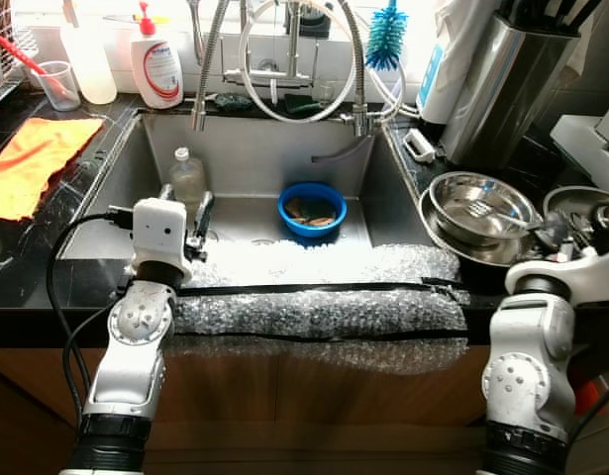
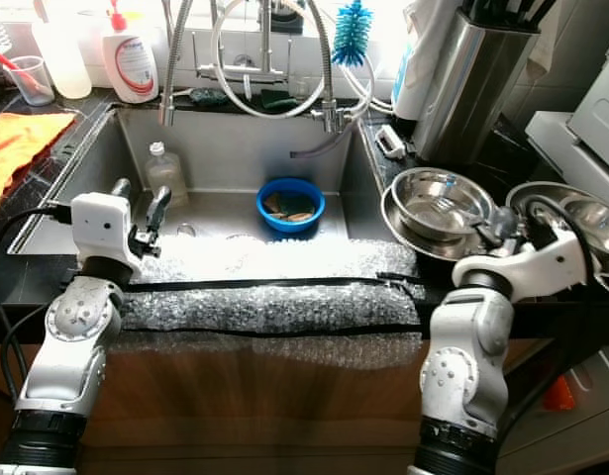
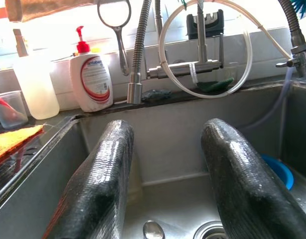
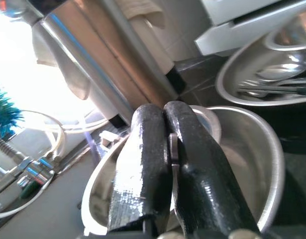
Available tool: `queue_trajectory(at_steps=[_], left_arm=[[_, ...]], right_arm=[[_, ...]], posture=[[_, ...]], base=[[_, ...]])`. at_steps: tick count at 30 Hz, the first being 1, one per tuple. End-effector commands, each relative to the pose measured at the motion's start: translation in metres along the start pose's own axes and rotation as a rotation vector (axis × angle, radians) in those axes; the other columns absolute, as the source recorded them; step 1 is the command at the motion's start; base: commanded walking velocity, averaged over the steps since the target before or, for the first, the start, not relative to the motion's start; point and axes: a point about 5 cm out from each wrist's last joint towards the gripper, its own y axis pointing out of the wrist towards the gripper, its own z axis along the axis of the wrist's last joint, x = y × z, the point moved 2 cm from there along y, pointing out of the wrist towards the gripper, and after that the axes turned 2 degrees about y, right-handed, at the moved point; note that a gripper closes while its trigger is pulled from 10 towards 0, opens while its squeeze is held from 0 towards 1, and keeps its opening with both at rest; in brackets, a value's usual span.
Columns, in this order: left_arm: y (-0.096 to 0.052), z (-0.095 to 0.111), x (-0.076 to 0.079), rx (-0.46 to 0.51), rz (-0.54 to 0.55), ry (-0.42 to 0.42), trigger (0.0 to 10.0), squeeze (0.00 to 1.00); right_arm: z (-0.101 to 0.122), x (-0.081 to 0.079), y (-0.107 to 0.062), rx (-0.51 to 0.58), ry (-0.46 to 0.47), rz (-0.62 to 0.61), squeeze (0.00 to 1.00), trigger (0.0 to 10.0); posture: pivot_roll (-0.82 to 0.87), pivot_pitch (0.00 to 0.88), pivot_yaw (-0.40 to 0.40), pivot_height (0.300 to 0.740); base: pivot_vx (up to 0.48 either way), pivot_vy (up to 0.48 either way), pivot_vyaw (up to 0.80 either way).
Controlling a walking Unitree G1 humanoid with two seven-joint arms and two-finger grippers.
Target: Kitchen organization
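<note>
Right now my left gripper [image 1: 185, 213] hangs over the front left part of the sink [image 1: 254, 139], and its two black fingers [image 3: 100, 184] stand wide apart with nothing between them. Down below them I see a spoon [image 3: 153, 230] on the sink floor, cut off at the picture's edge. A clear bottle [image 1: 187, 178] stands near the sink's left wall, and a blue bowl [image 1: 312, 210] sits near the back; I can't tell what is in it. My right gripper [image 4: 167, 164] is over the steel bowls [image 1: 482, 213] on the counter by the sink's right edge. Its fingers are squeezed on a thin metal handle [image 4: 173, 164], but its other end is hidden. Bubble wrap [image 1: 324, 297] covers the sink's front edge.
</note>
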Motion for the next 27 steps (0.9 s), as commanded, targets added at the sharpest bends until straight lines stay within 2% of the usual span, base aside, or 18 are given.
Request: queue_trajectory(at_steps=[1,2,3,4,8,13,16,19,20,21,22,27], left_arm=[[0.004,0.006,0.001,0.029,0.002,0.014,10.0,0.00],[0.004,0.006,0.001,0.031,0.002,0.012,10.0,0.00],[0.004,0.006,0.001,0.031,0.002,0.012,10.0,0.00],[0.005,0.007,0.002,0.034,0.002,0.009,10.0,0.00],[0.005,0.007,0.001,0.036,0.011,-0.008,10.0,0.00],[0.007,0.012,-0.003,0.048,0.032,-0.036,10.0,0.00],[0.009,0.014,-0.006,0.051,0.064,-0.088,10.0,0.00],[0.013,0.015,-0.012,0.037,0.102,-0.201,10.0,0.00],[0.014,0.015,-0.012,0.028,0.095,-0.261,10.0,0.00],[0.014,0.015,-0.012,0.028,0.095,-0.261,10.0,0.00],[0.016,0.014,-0.008,0.013,0.065,-0.321,10.0,0.00],[0.021,0.012,0.008,-0.031,-0.052,-0.457,10.0,0.00]], right_arm=[[0.009,-0.010,0.002,0.043,-0.028,0.045,0.00,2.4],[0.010,-0.011,0.002,0.050,-0.039,0.052,0.00,9.0],[0.010,-0.011,0.002,0.050,-0.039,0.052,0.00,9.0],[0.013,-0.013,0.003,0.062,-0.050,0.063,0.00,10.0],[0.016,-0.016,0.005,0.073,-0.051,0.072,0.00,10.0],[0.027,-0.028,0.007,0.118,-0.070,0.121,0.00,10.0],[0.031,-0.033,0.008,0.135,-0.056,0.139,0.00,10.0],[0.032,-0.050,0.007,0.118,0.043,0.233,0.00,10.0],[0.027,-0.057,0.006,0.069,0.139,0.280,0.00,10.0],[0.027,-0.057,0.006,0.069,0.139,0.280,0.00,10.0],[0.019,-0.065,0.004,-0.002,0.256,0.334,0.00,10.0],[0.005,-0.079,-0.002,-0.097,0.437,0.399,0.00,10.0]], posture=[[-0.04,0.019,-0.101,0.740],[-0.04,0.018,-0.101,0.740],[-0.04,0.018,-0.101,0.740],[-0.04,0.015,-0.101,0.740],[-0.05,0.015,-0.101,0.740],[-0.04,0.020,-0.104,0.740],[-0.04,0.028,-0.104,0.740],[-0.04,0.031,-0.103,0.740],[-0.04,0.034,-0.101,0.740],[-0.04,0.034,-0.101,0.740],[-0.04,0.036,-0.100,0.740],[-0.03,0.044,-0.097,0.740]], base=[[0.000,0.000,0.00],[0.000,0.000,0.00],[0.000,0.000,0.00],[0.000,0.000,0.00],[0.000,0.000,0.00],[0.000,0.000,0.00],[0.000,0.000,0.00],[0.000,0.000,0.00],[0.000,0.000,0.00],[0.000,0.000,0.00],[0.000,0.000,0.00],[0.000,0.000,0.00]])
